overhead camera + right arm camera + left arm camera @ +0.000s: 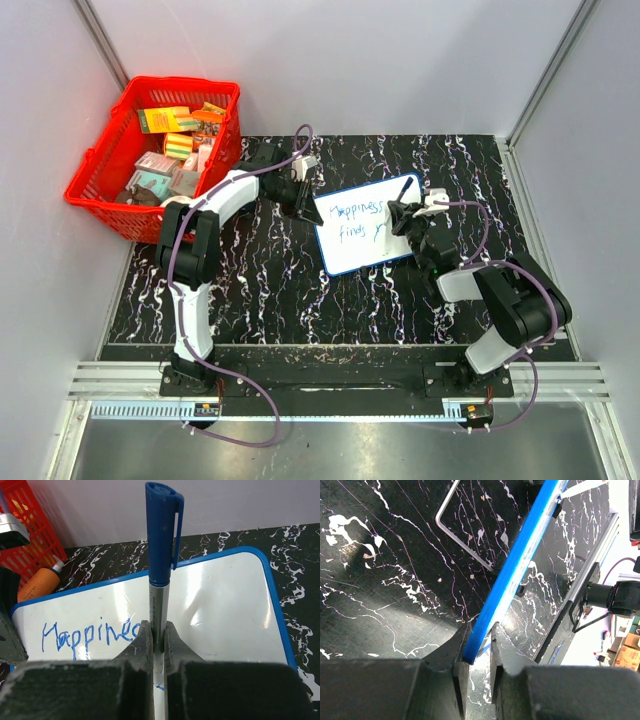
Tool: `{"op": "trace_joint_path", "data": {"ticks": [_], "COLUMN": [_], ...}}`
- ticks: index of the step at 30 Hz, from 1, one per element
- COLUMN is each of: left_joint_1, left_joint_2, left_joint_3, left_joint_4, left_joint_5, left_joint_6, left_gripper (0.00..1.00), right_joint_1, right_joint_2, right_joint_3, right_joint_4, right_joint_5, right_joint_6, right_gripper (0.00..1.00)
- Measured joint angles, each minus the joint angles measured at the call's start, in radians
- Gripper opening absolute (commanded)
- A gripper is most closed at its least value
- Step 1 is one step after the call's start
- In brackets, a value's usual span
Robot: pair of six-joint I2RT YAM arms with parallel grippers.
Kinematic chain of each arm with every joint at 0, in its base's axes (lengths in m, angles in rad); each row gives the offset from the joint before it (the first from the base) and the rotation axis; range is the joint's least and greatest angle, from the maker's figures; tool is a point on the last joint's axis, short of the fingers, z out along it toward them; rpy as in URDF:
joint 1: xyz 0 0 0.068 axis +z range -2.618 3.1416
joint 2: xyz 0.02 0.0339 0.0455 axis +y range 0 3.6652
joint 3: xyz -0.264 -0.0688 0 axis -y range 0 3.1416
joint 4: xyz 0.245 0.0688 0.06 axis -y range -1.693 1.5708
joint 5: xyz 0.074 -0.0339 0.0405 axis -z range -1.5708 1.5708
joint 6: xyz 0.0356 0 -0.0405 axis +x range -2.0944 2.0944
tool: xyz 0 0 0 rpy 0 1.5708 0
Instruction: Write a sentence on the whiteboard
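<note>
1. table: black top with white veining. Both of your arms are bolted along its near edge.

2. right gripper: your pincer here is pinched almost fully together on a marker. The marker has a silver barrel and a blue cap on its upper end, the clip facing right in the wrist view. It stands upright between the fingers. They hide its lower tip, so you cannot tell whether it touches the surface. The gripper sits over the right part of the board.

3. whiteboard: white face, thin blue rim, rounded corners. You find it mid-table between your two grippers, skewed so that its right end lies farther from you than its left.

4. sentence: thin blue handwriting in two lines on the board's left and middle. The upper line reads "Happiness" and the lower "finds y". The end of the lower line runs under your right gripper.

5. left gripper: narrow gap, closed on the whiteboard's blue rim at its left edge, one finger on each side.

6. wire bracket: bent metal rod, seen in the left wrist view against the table and running up to the rim.

7. red basket: plastic lattice, at the far left corner of the black top. It holds small boxes in yellow, green and pale colours.
</note>
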Motion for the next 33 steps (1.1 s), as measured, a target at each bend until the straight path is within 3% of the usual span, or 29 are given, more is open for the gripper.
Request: {"op": "trace_joint_path", "data": {"ticks": [33], "left_joint_1": [-0.004], "left_joint_2": [-0.004], "left_joint_3": [-0.002], "left_joint_4": [0.003], "left_joint_5": [-0.008], "left_joint_6": [0.002], "left_gripper": [0.0], "right_joint_1": [0.015], "right_joint_2": [-0.069], "right_joint_3": [0.039], "right_joint_4": [-0.24], "right_joint_5": [0.088], "right_joint_6": [0.061], "right_gripper": [0.0]}}
